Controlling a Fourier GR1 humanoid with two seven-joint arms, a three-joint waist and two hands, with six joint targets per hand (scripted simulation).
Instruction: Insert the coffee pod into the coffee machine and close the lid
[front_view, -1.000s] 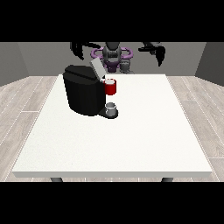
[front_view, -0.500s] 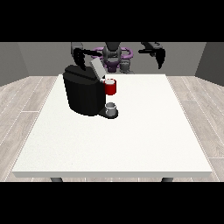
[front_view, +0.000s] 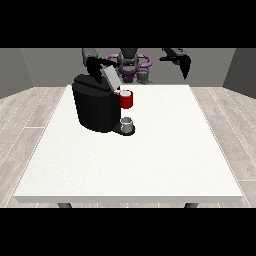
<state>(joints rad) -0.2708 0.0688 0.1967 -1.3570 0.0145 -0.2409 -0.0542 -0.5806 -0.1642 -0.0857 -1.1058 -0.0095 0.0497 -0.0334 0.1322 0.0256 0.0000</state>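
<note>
The black coffee machine (front_view: 95, 107) stands on the left half of the white table (front_view: 165, 150). Its grey lid (front_view: 110, 78) is tilted up and open. At the machine's front sits a red pod holder (front_view: 126, 99) with a pale top, and below it a small grey cup (front_view: 127, 124) rests on the base. The hand at the view's left (front_view: 93, 66) hovers just behind and above the lid, close to its upper edge. The hand at the view's right (front_view: 183, 62) hangs in the air over the table's far right side, fingers relaxed and pointing down, holding nothing.
The robot's purple and grey torso (front_view: 131, 65) stands behind the table's far edge. The table's near half and right side carry nothing but white surface. Wooden floor surrounds the table.
The hand at the view's left has come down and rightward to the raised lid. The hand at the view's right has shifted slightly and dropped a little.
</note>
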